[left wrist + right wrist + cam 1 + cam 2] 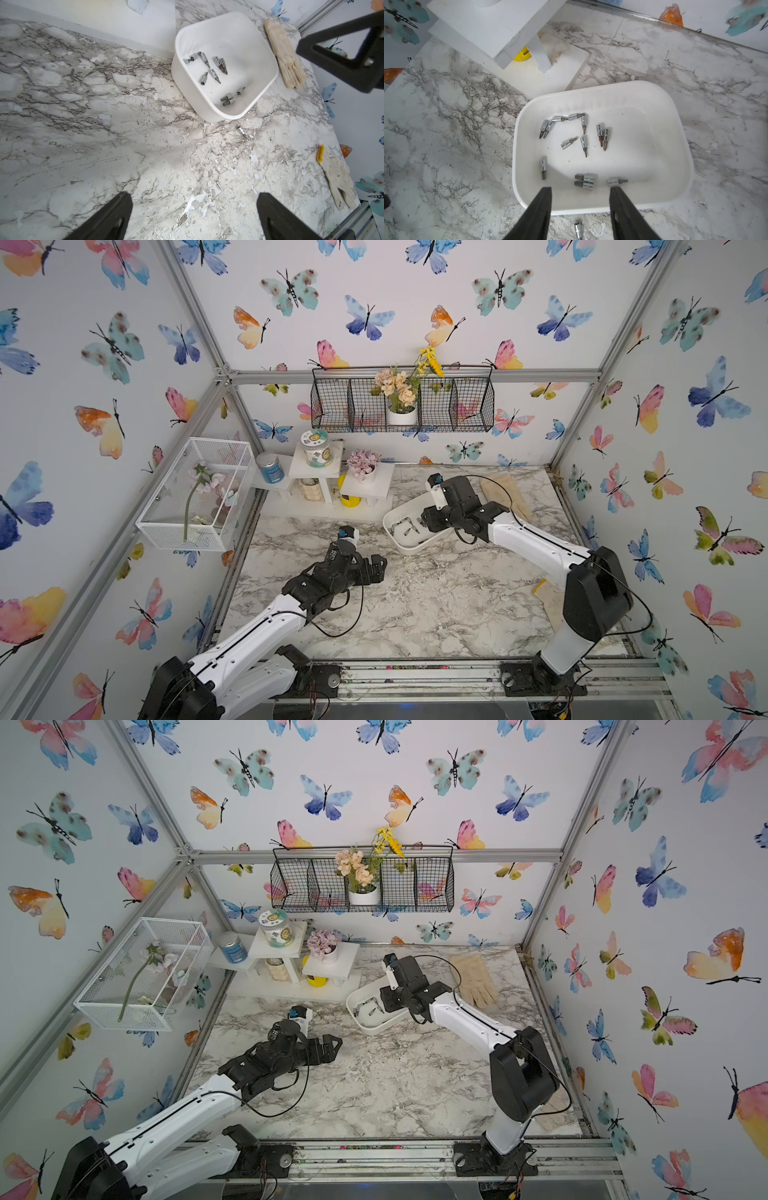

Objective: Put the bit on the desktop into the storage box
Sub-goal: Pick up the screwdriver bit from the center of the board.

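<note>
Right gripper (581, 188) over box (602, 83), jaws apart, empty: looks like drop step. Left gripper (193, 193) released too. Next: grab bit (242, 132) beside box.

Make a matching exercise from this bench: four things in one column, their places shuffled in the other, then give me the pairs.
1. loose bit
2. white pot
3. pink flower
4. yellow-cuffed glove

A. in the black wire basket
B. flat near the edge of the desktop
C. on the desktop just outside the storage box
D. in the white mesh cage

Pairs: 1-C, 2-A, 3-D, 4-B.
</note>
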`<state>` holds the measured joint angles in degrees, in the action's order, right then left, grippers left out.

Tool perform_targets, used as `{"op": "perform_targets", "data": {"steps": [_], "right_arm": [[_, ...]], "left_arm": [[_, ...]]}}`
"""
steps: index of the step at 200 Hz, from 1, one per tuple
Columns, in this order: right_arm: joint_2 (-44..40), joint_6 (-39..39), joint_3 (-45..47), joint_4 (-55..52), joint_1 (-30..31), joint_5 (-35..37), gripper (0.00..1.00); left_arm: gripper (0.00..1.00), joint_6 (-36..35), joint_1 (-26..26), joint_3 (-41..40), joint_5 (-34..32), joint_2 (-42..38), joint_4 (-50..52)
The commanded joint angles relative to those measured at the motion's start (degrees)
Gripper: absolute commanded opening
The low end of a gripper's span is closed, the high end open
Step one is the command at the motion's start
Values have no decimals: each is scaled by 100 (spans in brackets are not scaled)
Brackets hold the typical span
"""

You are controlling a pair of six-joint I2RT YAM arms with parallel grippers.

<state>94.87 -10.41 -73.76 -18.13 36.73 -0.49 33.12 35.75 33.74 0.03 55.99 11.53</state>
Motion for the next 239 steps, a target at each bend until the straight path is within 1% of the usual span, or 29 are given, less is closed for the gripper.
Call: {"op": "perform_targets", "data": {"steps": [1, 27, 44, 65, 92, 115, 132, 173, 182, 222, 239], "right_arm": [[-513, 11, 589, -3, 4, -147, 57], [-1074, -13, 1156, 0, 7, -296, 67], [-1278, -58, 1406, -41, 10, -364, 68], [-1322, -84, 1580, -179, 10, -516, 70], [-1156, -102, 1792, -217, 10, -809, 69], [-920, -102, 1908, -189, 10, -917, 68], [-734, -80, 1955, -100, 10, -909, 67], [-214, 3, 1950, 91, 18, -807, 62], [-94, 17, 1928, 133, 34, -769, 60], [295, 52, 1836, 371, 89, -655, 55], [453, 76, 1774, 428, 111, -640, 52]], "left_arm": [[99, 41, 29, 37, -381, -232, 282], [99, 63, 29, -13, -491, -440, 293], [99, 80, 30, -34, -501, -498, 297], [99, 98, 29, -57, -513, -516, 314], [99, 100, 27, -69, -522, -523, 324], [99, 98, 29, -59, -535, -523, 349], [99, 89, 29, -43, -593, -525, 396], [99, 251, 29, -3, -906, -544, 590], [99, 261, 29, -24, -909, -546, 592], [99, 274, 29, -23, -885, -519, 565], [99, 274, 29, -8, -856, -484, 561]]}}
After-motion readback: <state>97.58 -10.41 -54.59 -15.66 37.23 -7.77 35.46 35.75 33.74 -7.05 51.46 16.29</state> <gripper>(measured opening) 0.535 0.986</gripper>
